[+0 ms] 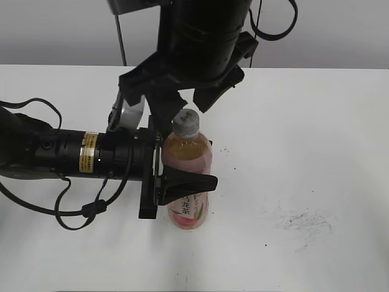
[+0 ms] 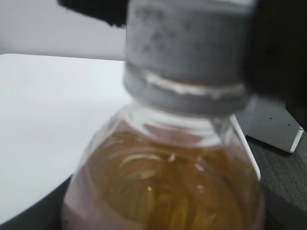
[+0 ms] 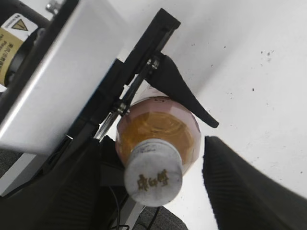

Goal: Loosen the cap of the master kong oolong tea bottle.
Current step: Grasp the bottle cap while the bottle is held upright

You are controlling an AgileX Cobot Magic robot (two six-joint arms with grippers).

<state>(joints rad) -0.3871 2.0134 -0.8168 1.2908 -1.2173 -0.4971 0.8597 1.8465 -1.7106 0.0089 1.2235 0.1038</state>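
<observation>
1. While the bottle [image 1: 188,182] stands upright just left of centre in the exterior view, on the white tabletop [image 1: 304,152], the left tool [image 1: 182,185] is clenched across its body, coming in from the left edge of the frame.
2. The cap [image 1: 186,122] sits at the bottle's top (grey-white and ribbed, with a dark mark on its face) and appears seated on the neck.
3. The right tool [image 3: 153,191] hangs from the top of the exterior frame, directly over the cap. In the right wrist view its two dark fingers [image 3: 240,187] stand at the lower left and lower right with the cap [image 3: 153,175] between them, apart from both; it is released, grasping nothing.
4. The bottle's long axis runs vertical, in line with the right tool's approach, so that tool is plainly the nearer one to the cap.
5. My judgement: the coming move is for the right tool to close on the cap and twist, the left holding the body against turning.
</observation>
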